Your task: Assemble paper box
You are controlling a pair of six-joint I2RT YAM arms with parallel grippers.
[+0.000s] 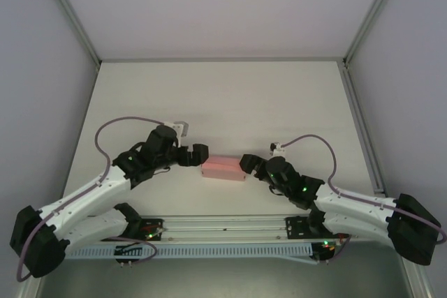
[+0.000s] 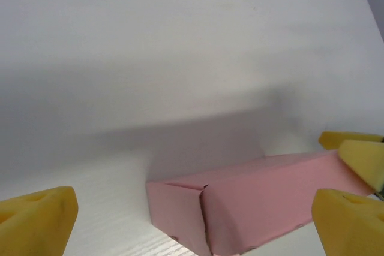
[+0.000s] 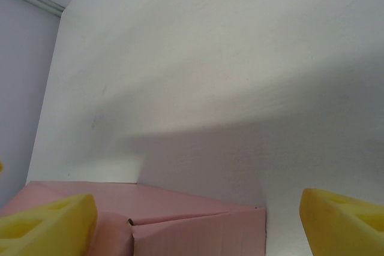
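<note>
The paper box (image 1: 223,167) is a small closed pink box lying lengthwise on the white table (image 1: 223,95) between my two arms. My left gripper (image 1: 200,153) stands open at the box's left end. In the left wrist view the folded end of the box (image 2: 258,199) lies between and just beyond the wide-apart yellow pads (image 2: 37,220). My right gripper (image 1: 248,163) is open at the box's right end. Its yellow pads (image 3: 342,223) stand far apart, with the box (image 3: 198,223) low between them and the left pad over the box's near side.
Grey walls and metal frame rails (image 1: 70,15) enclose the table on three sides. A slotted rail (image 1: 223,249) runs along the near edge between the arm bases. The right gripper's yellow pads (image 2: 360,151) show at the box's far end in the left wrist view.
</note>
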